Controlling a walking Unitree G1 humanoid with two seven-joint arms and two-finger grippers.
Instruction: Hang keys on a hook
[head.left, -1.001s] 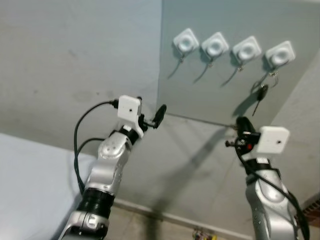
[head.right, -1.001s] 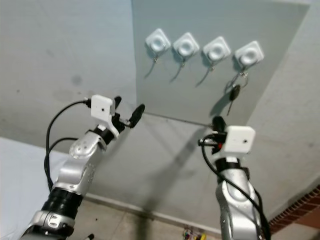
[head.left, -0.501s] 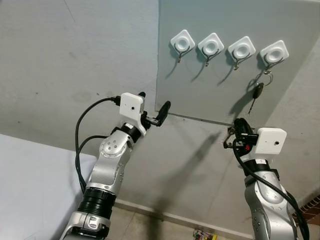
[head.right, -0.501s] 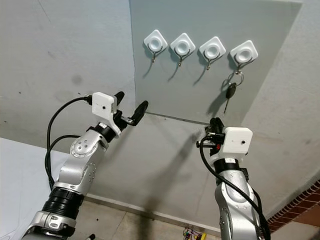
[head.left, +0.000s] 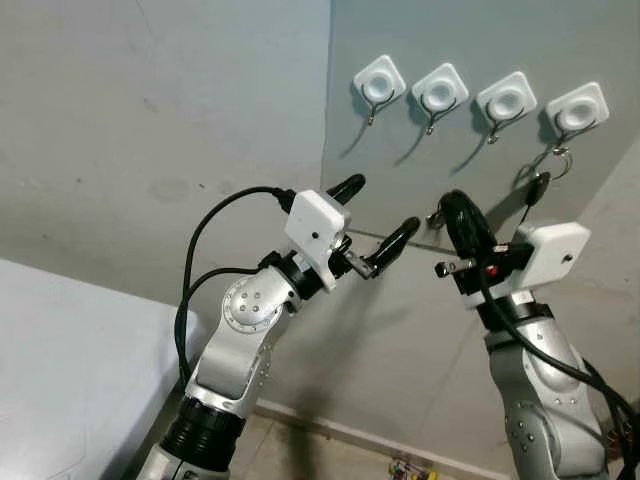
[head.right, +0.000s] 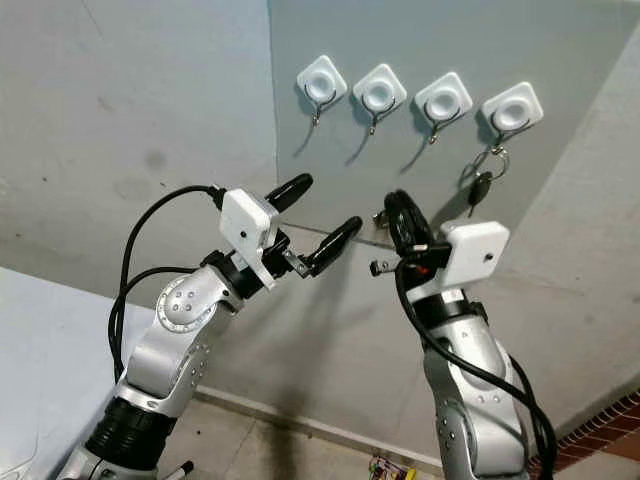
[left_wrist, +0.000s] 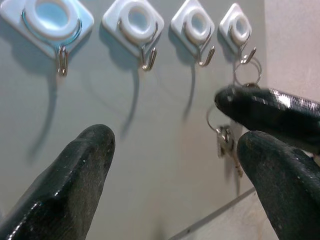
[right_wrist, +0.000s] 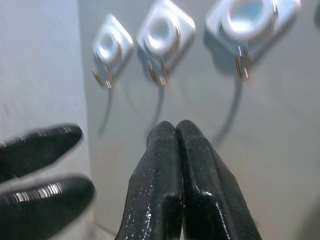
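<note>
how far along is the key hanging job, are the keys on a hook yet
Done: the keys are raised toward the hooks on the grey board, but not on a hook yet. In hand: the keys; the right gripper is shut on them, the left gripper open, both raised below the hooks. Left: hanging the keys on a hook.

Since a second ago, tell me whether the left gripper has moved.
Yes. The left gripper has swung toward the robot's right, from beside the grey panel's left edge to in front of it, nearer the right gripper.
</note>
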